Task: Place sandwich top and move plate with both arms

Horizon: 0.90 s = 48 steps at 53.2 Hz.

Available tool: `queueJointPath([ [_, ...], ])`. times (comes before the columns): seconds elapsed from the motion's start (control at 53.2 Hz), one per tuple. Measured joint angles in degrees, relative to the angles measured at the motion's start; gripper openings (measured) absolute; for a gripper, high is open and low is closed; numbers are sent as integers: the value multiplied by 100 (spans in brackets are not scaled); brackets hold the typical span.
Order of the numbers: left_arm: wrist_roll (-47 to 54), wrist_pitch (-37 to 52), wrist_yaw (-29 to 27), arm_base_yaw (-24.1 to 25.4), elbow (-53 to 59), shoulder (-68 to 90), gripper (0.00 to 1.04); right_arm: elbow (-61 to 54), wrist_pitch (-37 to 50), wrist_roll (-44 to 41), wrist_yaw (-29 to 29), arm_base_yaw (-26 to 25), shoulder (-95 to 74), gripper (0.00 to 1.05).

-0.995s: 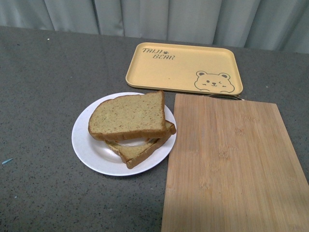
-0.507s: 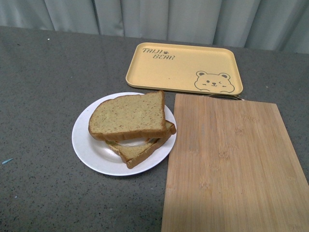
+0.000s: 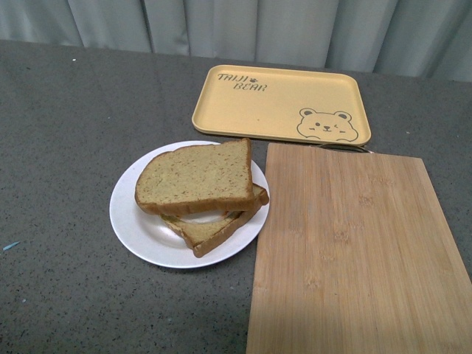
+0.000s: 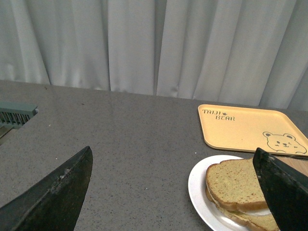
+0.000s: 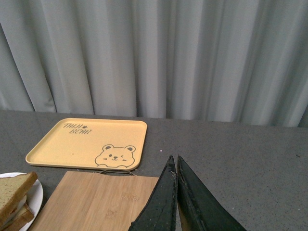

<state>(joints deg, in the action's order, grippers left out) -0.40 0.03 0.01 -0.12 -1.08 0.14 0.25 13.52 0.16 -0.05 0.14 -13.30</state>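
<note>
The sandwich top (image 3: 195,177) lies askew on the lower slice (image 3: 214,232), on the plate (image 3: 136,228), left of centre in the front view. Placing looks done, so next both arms must reach the plate's rim. Only the wrist views show the tools: the left gripper (image 4: 172,153) is spread wide and empty, and the right gripper (image 5: 174,161) is pinched together, holding nothing.
</note>
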Motion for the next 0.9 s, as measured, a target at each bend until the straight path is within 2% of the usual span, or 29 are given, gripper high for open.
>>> queueJointPath([
  [0.244, 0, 0, 0, 0, 0, 0, 98, 0, -326, 0, -2, 0, 326, 1],
  [0.376, 0, 0, -4, 0, 0, 0, 98, 2, -1300, -2, -4, 0, 1128, 1],
  [0.545, 0, 0, 0, 0, 0, 0, 98, 2, -1340, -4, -7, 0, 1303, 1],
  [0.732, 0, 0, 0, 0, 0, 0, 98, 2, -1342, -9, -7, 0, 1305, 48],
  [0.864, 0, 0, 0, 0, 0, 0, 98, 2, -1342, -9, -7, 0, 1305, 69],
  [0.901, -310, -579, 411, 70, -210, 317, 98, 2, -1342, -9, -4, 0, 1305, 80],
])
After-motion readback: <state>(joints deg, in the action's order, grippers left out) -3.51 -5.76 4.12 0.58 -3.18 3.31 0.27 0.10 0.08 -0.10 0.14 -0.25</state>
